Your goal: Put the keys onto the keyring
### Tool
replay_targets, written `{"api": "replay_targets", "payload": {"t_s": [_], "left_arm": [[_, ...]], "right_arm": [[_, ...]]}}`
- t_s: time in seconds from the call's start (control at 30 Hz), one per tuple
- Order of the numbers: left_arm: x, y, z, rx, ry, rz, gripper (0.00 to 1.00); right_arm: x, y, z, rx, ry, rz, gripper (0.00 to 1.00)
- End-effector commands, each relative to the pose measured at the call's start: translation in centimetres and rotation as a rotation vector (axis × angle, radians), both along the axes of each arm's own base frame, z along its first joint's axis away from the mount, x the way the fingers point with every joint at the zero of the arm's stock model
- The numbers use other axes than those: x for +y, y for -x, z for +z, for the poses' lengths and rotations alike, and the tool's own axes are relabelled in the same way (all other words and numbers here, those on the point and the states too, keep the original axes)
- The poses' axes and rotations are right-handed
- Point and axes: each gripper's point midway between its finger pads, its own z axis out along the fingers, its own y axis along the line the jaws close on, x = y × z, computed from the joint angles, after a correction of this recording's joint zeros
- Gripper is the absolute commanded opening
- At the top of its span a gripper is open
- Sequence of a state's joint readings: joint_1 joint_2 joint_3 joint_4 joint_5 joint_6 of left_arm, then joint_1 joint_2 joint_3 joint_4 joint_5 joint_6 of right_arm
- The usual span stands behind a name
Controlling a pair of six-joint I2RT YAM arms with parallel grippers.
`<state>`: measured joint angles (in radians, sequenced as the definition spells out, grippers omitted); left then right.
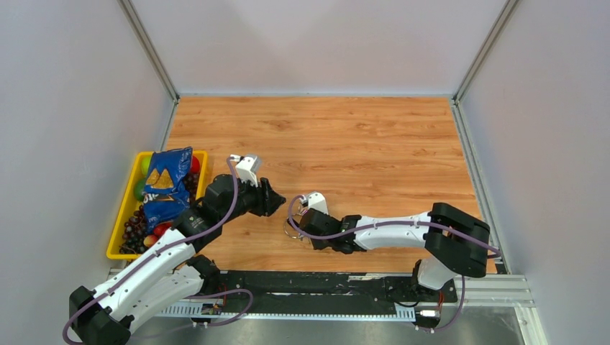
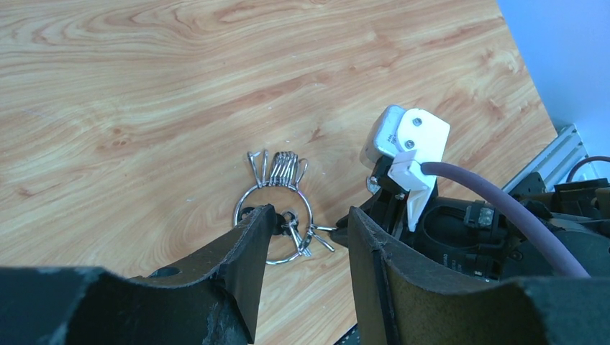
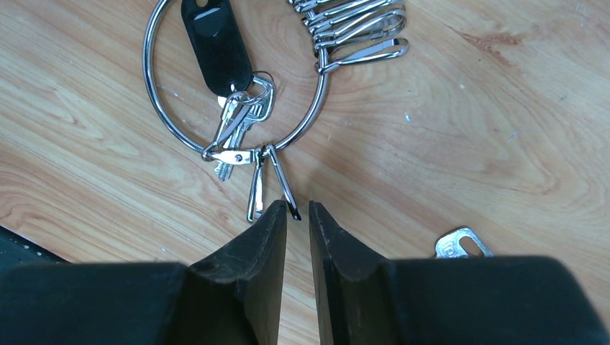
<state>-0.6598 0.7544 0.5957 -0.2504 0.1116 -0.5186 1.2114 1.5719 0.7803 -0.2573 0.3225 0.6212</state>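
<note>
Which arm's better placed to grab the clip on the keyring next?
Right. The right pincer, nearly closed, sits at a clip hanging off the keyring, a loose silver key beside it. The left pincer stands open, gripping nothing.

Right fingers crowd the keyring [image 3: 144, 65].

The top external view looks steeply down from high behind the near edge of the table [image 1: 374, 136] — far off, with the whole top in frame. Each wrist view hangs close over the wood, looking past its own tips: left fingers [image 2: 241, 251], right fingers [image 3: 255, 251]. All three share the keyring [image 1: 291, 232] — the left wrist has the keyring [image 2: 252, 192] mid-frame, while the right has the keyring [image 3: 154, 106] at upper left, nearest.
</note>
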Motion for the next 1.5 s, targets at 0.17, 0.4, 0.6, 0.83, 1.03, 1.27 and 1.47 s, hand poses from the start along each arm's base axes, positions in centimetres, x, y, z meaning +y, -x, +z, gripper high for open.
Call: {"api": "replay_targets", "payload": {"t_s": [0.17,0.4,0.6,0.83,1.03,1.27,1.47], "left_arm": [[-0.3,0.0,0.4,-0.013,0.023,-0.008,0.52],[-0.4,-0.1,0.2,-0.007,0.019,-0.010,0.53],[-0.6,-0.1,-0.1,-0.001,0.014,-0.020,0.53],[-0.7,0.1,0.1,-0.001,0.017,-0.034,0.53],[-1.5,1.4,0.9,-0.019,0.042,-0.126,0.53],[-1.6,3.0,2.2,-0.061,0.069,-0.203,0.52],[-2.0,4.8,4.7,-0.121,0.134,-0.297,0.52]], "right_arm": [[-1.4,1.4,-1.0,0.037,0.040,0.010,0.22],[-1.0,1.1,-0.7,0.025,0.037,0.014,0.20],[-0.9,0.8,-0.5,0.008,0.043,0.020,0.13],[0.0,0.9,1.1,-0.033,0.016,0.075,0.00],[0.8,1.8,4.1,-0.058,-0.063,0.157,0.00],[1.0,2.5,9.2,-0.081,-0.184,0.199,0.00],[0.6,2.8,11.1,-0.080,-0.179,0.221,0.00]]}}
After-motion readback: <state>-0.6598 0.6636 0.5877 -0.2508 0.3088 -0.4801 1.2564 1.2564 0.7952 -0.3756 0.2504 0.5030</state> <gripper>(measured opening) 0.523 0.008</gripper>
